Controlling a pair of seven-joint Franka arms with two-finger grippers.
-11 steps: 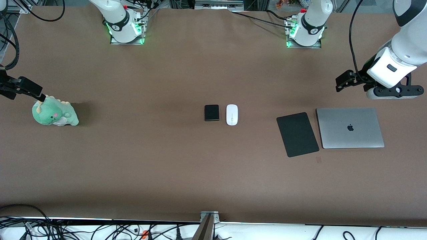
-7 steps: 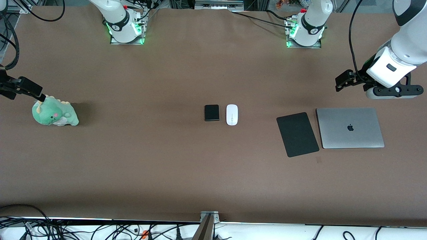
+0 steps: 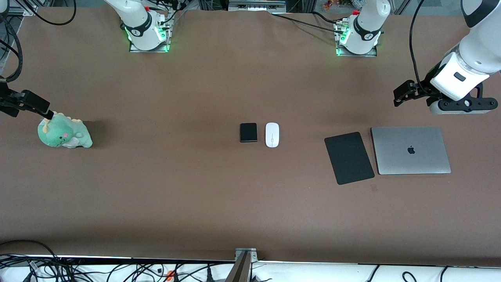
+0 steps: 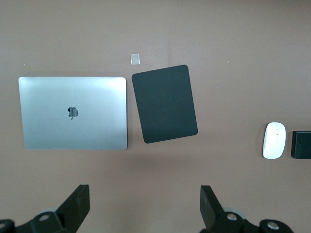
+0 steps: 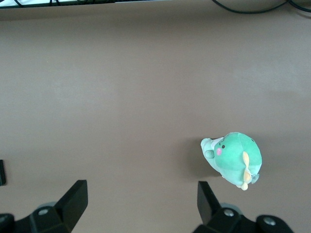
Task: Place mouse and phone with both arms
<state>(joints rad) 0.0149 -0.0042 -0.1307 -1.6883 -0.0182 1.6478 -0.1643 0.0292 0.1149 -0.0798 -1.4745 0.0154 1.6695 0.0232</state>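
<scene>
A: So, how many things are on the brown table?

B: Five: one white mouse, one black phone just beside it mid-table, one black mouse pad, one silver laptop and one green plush dinosaur

A: And the two arms?

B: The left gripper hangs over bare table by the laptop, fingers spread wide, holding nothing. The right gripper hangs by the dinosaur at the right arm's end, jaws likewise apart and empty
</scene>
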